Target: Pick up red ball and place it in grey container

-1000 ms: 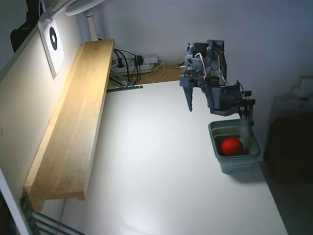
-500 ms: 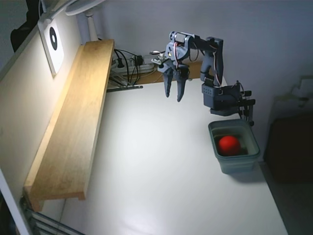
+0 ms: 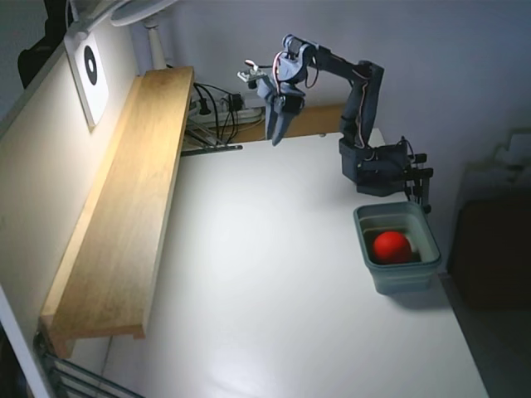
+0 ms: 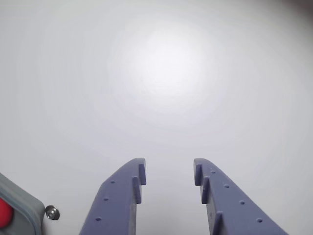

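Red ball (image 3: 392, 246) lying inside the grey container (image 3: 371, 269) at right centre of the fixed view, white table (image 3: 274, 290) around it, gripper (image 4: 169, 172) raised at upper centre, jaws spread with nothing between them, wooden shelf (image 3: 124, 199) along the left.

Wooden shelf (image 3: 124, 207), cables (image 3: 217, 106), white table (image 3: 265, 282)
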Tool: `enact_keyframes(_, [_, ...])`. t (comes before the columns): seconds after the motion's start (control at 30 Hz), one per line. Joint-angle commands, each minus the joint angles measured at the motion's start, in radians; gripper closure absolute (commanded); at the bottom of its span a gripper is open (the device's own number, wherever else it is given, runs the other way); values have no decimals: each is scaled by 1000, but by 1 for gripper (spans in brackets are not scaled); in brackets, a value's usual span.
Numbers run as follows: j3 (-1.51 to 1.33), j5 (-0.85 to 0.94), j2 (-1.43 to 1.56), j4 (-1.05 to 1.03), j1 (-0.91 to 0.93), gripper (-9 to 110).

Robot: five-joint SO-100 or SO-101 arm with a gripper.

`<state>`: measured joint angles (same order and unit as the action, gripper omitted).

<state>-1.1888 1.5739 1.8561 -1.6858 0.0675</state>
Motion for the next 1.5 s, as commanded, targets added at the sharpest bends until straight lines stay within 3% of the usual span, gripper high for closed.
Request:
enact_keyframes(0.0, [-26, -3, 67, -24, 96, 95])
enact_keyframes(0.7, [-126, -3, 214, -57, 431, 104])
enact_keyframes(1.47, [-133, -3, 225, -59, 456, 104])
